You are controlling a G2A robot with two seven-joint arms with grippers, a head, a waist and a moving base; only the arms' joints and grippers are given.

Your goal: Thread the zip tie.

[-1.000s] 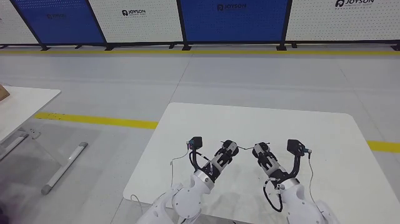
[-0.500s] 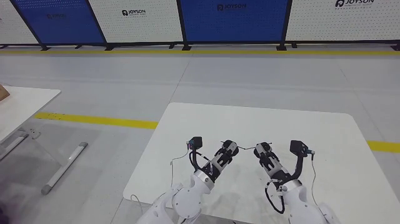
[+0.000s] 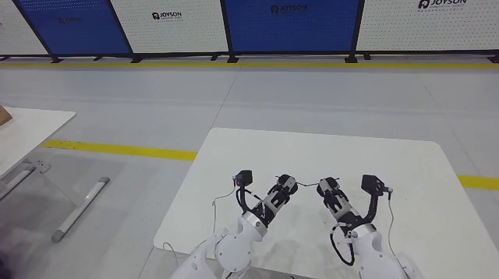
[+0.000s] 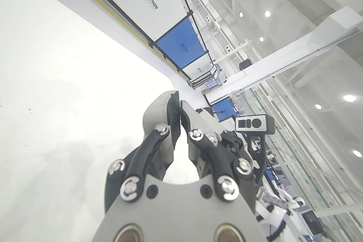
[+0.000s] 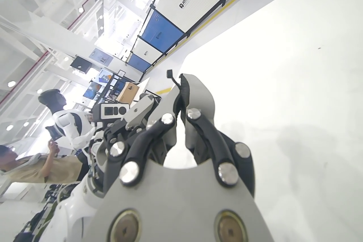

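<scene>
Top view: thin black plastic zip tie (image 3: 306, 185) hangs over the 6 o'clock side of the white worktop (image 3: 390, 162); left gripper (image 3: 291, 183) at its 9 o'clock, right gripper (image 3: 320, 186) at 3 o'clock, both sets of fingers clamped on it

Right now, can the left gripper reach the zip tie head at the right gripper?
Probably yes: the left gripper faces the right gripper closely, only the zip tie between them; but its fingers are shut, seemingly on the tie's tail.
</scene>
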